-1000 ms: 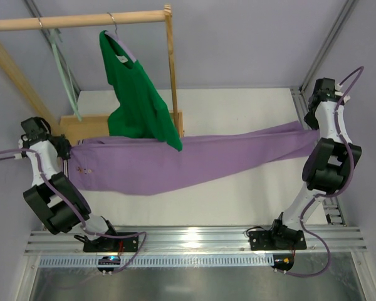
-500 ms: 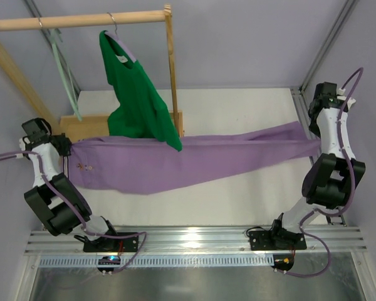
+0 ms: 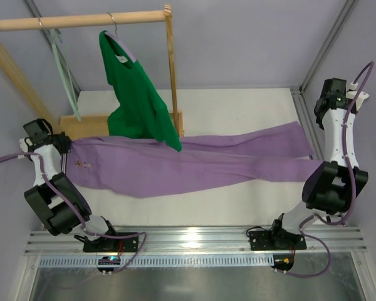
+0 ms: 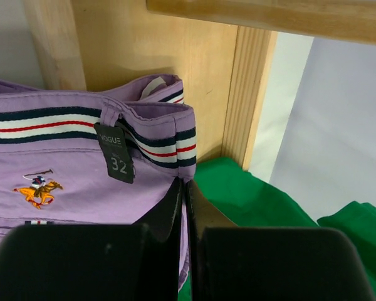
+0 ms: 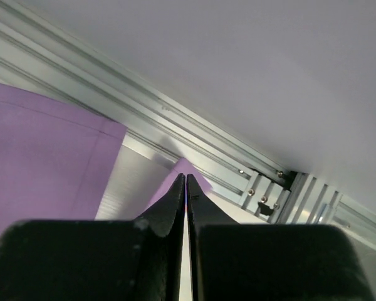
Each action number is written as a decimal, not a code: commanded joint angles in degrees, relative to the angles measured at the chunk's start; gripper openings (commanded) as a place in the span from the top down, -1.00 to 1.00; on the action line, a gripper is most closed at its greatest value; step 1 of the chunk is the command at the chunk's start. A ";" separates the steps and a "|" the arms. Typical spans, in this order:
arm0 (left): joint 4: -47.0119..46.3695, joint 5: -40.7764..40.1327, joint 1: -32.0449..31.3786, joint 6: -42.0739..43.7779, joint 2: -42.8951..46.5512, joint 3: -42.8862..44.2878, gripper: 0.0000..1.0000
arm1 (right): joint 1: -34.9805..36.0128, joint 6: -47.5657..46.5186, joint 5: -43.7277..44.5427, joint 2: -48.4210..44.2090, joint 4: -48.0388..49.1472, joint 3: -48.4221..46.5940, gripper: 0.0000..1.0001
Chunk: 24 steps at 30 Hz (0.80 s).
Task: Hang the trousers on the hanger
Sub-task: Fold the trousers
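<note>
The wooden rack (image 3: 81,22) stands at the far left corner of the table (image 3: 238,200), and everything here can be placed from it. On its top bar hangs the hanger (image 3: 64,69), thin and pale mint, close to the bar's left end; it carries nothing. Further along the same bar, nearer to the upright post, hangs a green top (image 3: 138,94). The trousers (image 3: 194,163) are not on the hanger: they lie partly on the table in front of the rack's base, the waistband held up off it at the base's left end and the two legs stretching far to the right, away from the rack. The left gripper (image 4: 185,185) is just in front of the rack's base, and its fingers (image 4: 169,207) are pressed together on the edge of the striped waistband, beside a dark size tag (image 4: 118,162). The right gripper (image 5: 186,179) is lifted up well away from the rack, over the leg ends, near the aluminium frame (image 5: 144,106). Its fingers (image 5: 169,200) are together; I cannot tell if any cloth is between them.
</note>
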<state>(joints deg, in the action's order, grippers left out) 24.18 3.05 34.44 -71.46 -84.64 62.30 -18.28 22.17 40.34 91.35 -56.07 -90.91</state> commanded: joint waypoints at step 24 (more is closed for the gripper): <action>-11.79 2.14 -0.25 0.09 -5.45 -0.51 0.99 | -4.39 13.60 -34.27 19.21 12.22 9.36 0.16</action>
<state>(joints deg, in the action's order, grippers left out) 17.93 4.60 34.02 -71.99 -89.43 62.19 -22.98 33.06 9.56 108.42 -45.89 -80.99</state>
